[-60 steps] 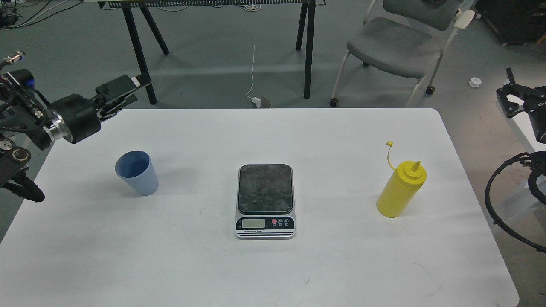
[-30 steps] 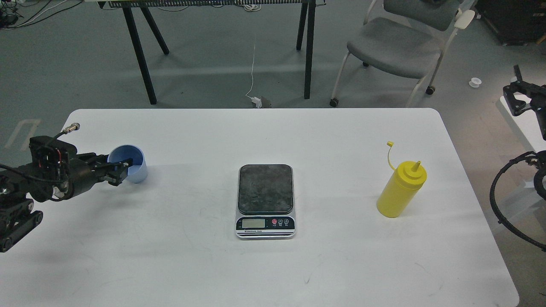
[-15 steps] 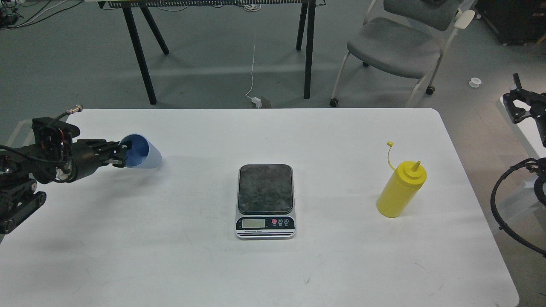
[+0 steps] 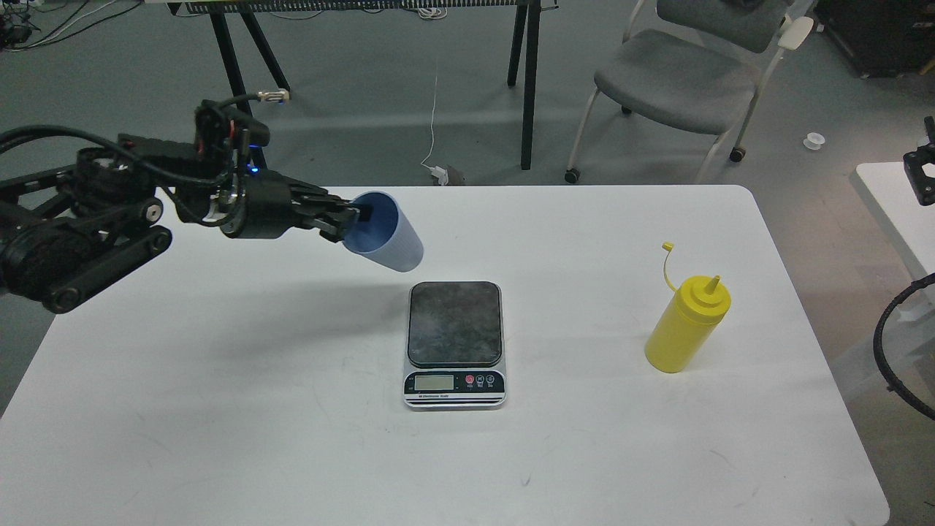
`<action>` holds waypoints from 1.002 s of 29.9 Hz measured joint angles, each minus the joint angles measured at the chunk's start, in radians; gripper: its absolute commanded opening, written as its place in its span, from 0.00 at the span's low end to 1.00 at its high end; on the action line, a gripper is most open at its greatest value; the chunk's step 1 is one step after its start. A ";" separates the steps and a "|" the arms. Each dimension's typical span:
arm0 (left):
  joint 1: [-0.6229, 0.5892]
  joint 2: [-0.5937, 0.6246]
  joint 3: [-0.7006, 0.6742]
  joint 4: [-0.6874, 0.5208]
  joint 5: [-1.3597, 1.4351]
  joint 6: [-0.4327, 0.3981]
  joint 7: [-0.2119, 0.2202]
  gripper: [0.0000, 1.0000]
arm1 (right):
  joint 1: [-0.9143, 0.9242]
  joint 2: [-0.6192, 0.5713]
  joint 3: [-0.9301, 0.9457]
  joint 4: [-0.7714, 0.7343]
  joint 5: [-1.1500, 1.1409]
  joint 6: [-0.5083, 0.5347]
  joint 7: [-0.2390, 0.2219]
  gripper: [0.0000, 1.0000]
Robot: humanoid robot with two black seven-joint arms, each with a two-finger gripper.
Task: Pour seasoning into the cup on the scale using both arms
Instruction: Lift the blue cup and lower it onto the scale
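Observation:
My left gripper (image 4: 356,215) is shut on the rim of the light blue cup (image 4: 391,237), one finger inside it. The cup is held in the air, tilted with its mouth toward the arm, just up and left of the scale (image 4: 453,343). The scale sits at the table's middle with its dark platform bare. The yellow seasoning bottle (image 4: 687,326) stands upright at the right, cap hanging open on its tether. My right gripper (image 4: 922,164) shows only as a dark part at the right edge, off the table.
The white table (image 4: 292,438) ends at a rounded far right corner. A grey chair (image 4: 679,80) and black table legs (image 4: 529,88) stand on the floor behind. A black cable loop (image 4: 895,351) hangs at the right edge.
My left gripper closed on the cup at the left, lifted it and carried it right and up to just beside the scale. The right gripper drifted further toward the right edge.

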 measured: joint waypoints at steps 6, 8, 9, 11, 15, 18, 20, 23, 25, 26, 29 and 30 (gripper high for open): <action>-0.015 -0.151 0.074 0.028 0.104 -0.020 0.000 0.03 | -0.007 -0.007 0.008 -0.001 0.000 0.000 0.000 0.99; -0.014 -0.168 0.104 0.041 0.110 -0.020 0.000 0.04 | -0.008 -0.013 0.013 -0.001 0.000 0.000 0.000 0.99; -0.013 -0.173 0.115 0.047 0.111 -0.020 0.000 0.04 | -0.008 -0.016 0.014 -0.001 0.000 0.000 0.000 0.99; -0.010 -0.177 0.125 0.062 0.111 -0.020 0.000 0.04 | -0.011 -0.018 0.014 -0.001 0.000 0.000 0.000 0.99; -0.006 -0.189 0.130 0.111 0.110 -0.018 0.000 0.05 | -0.016 -0.020 0.014 -0.001 0.000 0.000 -0.001 0.99; -0.006 -0.208 0.130 0.143 0.109 -0.016 0.000 0.06 | -0.018 -0.020 0.015 0.000 0.000 0.000 -0.001 0.99; -0.006 -0.214 0.130 0.150 0.108 -0.016 0.000 0.08 | -0.018 -0.020 0.015 0.000 0.000 0.000 -0.001 0.99; -0.005 -0.217 0.130 0.153 0.107 -0.016 0.000 0.10 | -0.018 -0.021 0.016 0.000 0.000 0.000 -0.001 0.99; -0.005 -0.220 0.130 0.156 0.107 -0.016 0.000 0.11 | -0.018 -0.025 0.016 0.001 0.000 0.000 -0.002 0.99; -0.005 -0.222 0.130 0.156 0.107 -0.016 0.000 0.11 | -0.018 -0.026 0.016 0.001 0.000 0.000 -0.002 0.99; -0.005 -0.224 0.130 0.157 0.107 -0.016 0.000 0.12 | -0.019 -0.027 0.016 0.001 0.000 0.000 -0.002 0.99; -0.005 -0.224 0.131 0.158 0.107 -0.016 0.000 0.13 | -0.020 -0.027 0.016 0.000 0.000 0.000 -0.002 0.99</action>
